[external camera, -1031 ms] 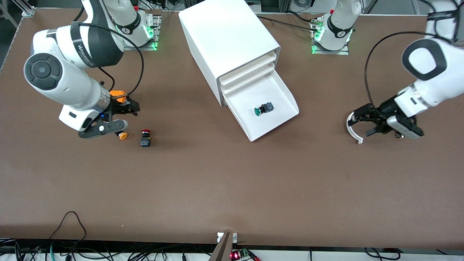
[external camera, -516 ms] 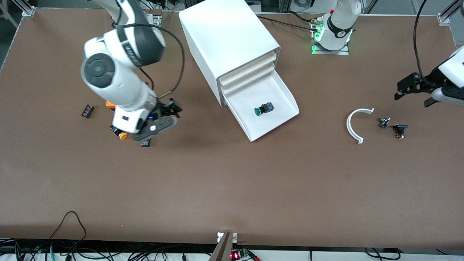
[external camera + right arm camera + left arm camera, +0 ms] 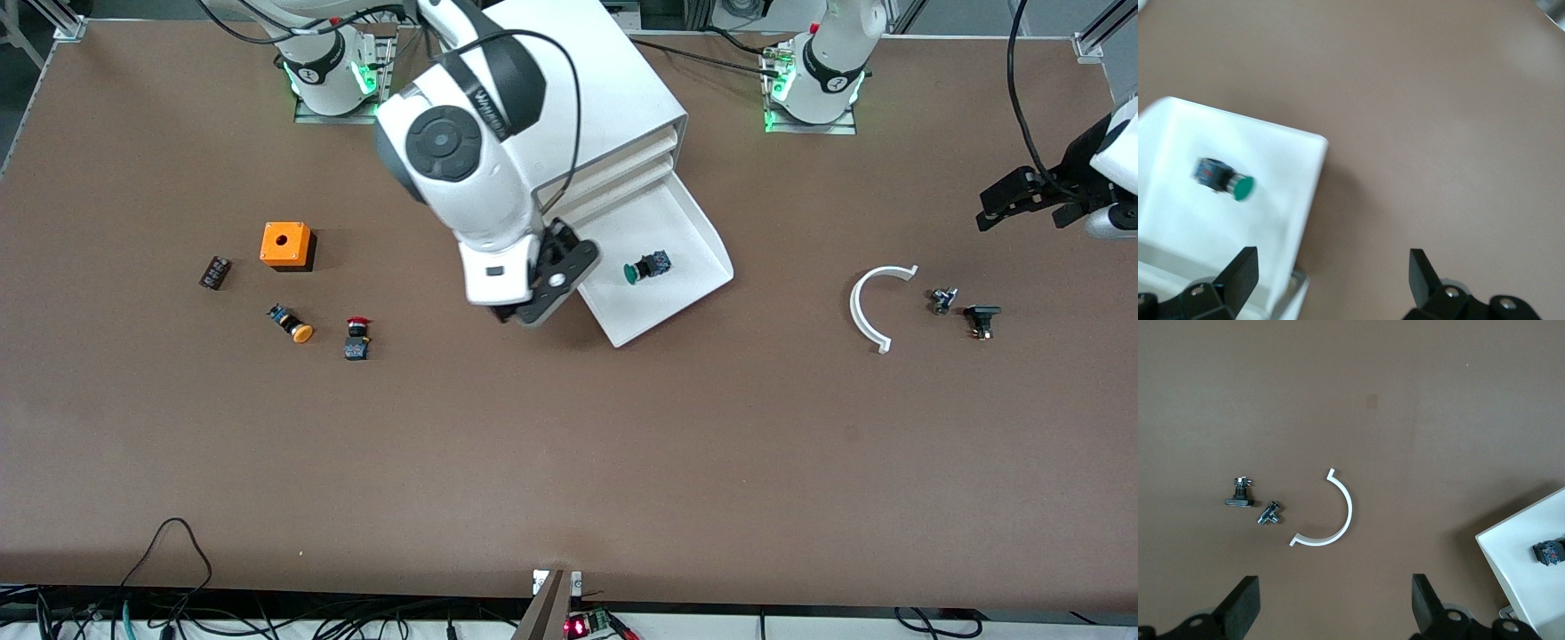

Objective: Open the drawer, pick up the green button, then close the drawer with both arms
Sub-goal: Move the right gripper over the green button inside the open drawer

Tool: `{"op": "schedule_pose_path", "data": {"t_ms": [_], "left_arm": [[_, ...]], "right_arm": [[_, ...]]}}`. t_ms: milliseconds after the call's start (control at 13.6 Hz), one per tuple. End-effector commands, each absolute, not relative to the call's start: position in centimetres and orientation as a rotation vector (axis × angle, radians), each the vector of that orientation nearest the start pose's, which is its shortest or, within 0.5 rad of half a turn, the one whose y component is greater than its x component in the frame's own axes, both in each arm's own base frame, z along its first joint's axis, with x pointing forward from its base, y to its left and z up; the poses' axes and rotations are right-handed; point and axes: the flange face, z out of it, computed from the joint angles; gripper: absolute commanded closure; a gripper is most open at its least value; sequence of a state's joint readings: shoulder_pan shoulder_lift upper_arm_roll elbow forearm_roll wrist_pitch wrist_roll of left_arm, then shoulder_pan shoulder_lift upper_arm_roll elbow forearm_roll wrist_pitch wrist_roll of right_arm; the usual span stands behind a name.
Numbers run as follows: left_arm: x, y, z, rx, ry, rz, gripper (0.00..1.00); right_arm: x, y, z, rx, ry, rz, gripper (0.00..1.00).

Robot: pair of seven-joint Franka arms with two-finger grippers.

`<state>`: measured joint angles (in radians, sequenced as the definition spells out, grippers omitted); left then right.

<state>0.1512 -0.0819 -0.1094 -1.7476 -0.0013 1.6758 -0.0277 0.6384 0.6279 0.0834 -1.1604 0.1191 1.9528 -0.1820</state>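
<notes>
The lowest drawer (image 3: pixel 680 222) of the white cabinet (image 3: pixel 569 98) stands pulled out. The green-capped button (image 3: pixel 646 267) lies on its side in it, untouched. My right gripper (image 3: pixel 544 284) hangs open and empty over the drawer's side rim toward the right arm's end. In the right wrist view the button (image 3: pixel 1223 179) lies in the drawer (image 3: pixel 1185 233), and the gripper (image 3: pixel 1331 275) straddles the drawer's rim and the table. My left gripper (image 3: pixel 1022 206) hovers open and empty over the table near the left arm's end. The left wrist view shows that gripper (image 3: pixel 1336 608) above the table, with the white arc, two small dark parts and the drawer's corner (image 3: pixel 1528 587).
A white plastic arc (image 3: pixel 867 307) and two small dark parts (image 3: pixel 942 300) (image 3: pixel 981 319) lie toward the left arm's end. An orange box (image 3: pixel 286 244), an orange-capped button (image 3: pixel 292 323), a red-capped button (image 3: pixel 357 338) and a small black block (image 3: pixel 214 272) lie toward the right arm's end.
My right arm has swung from the orange box and loose buttons across to the open drawer. My left gripper has lifted away from the white arc toward the table's end.
</notes>
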Motion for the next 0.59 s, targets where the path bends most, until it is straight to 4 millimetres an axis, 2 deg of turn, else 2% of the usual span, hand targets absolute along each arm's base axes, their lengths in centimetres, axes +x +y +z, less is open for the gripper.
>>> {"op": "schedule_pose_path", "data": {"t_ms": [0, 147, 368, 516], "left_arm": [[53.7, 1.8, 60.0, -3.101, -0.125, -0.005, 0.00], [53.7, 1.8, 60.0, -3.101, -0.125, -0.005, 0.00], [53.8, 1.8, 60.0, -3.101, -0.125, -0.007, 0.00], [53.8, 1.8, 60.0, -3.101, -0.125, -0.007, 0.00]], "right_arm": [[55.7, 52.4, 44.3, -2.499, -1.417, -0.247, 0.00], [55.8, 54.1, 41.5, -2.355, -1.624, -0.335, 0.00], [53.3, 57.7, 36.3, -2.272, -1.756, -0.297, 0.00], [53.3, 58.3, 34.0, -2.236, -1.833, -0.337, 0.00]]}}
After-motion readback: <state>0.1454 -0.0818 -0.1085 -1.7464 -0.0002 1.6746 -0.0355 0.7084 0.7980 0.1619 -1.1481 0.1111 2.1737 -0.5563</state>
